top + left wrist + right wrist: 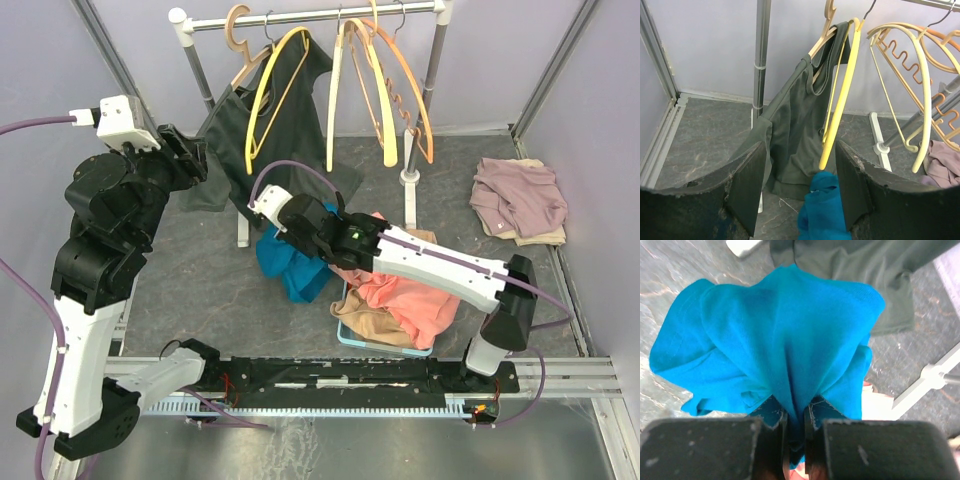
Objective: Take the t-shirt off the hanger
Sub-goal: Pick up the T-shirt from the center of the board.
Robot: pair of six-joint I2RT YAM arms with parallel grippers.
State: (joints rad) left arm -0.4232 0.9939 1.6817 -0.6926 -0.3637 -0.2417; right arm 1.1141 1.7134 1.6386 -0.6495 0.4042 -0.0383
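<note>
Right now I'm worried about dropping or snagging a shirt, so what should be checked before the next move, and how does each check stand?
1. Right hand shut on the blue t-shirt: ok, cloth is pinched between its fingers.
2. Blue t-shirt clear of the rail and what hangs there: ok, it is bunched at the hand, apart from them.
3. Blue t-shirt lifted off the table: cannot tell.
4. Left hand open and empty: ok, it faces the dark t-shirt.
5. Dark t-shirt taken down: not ok, it hangs from the rail.
</note>
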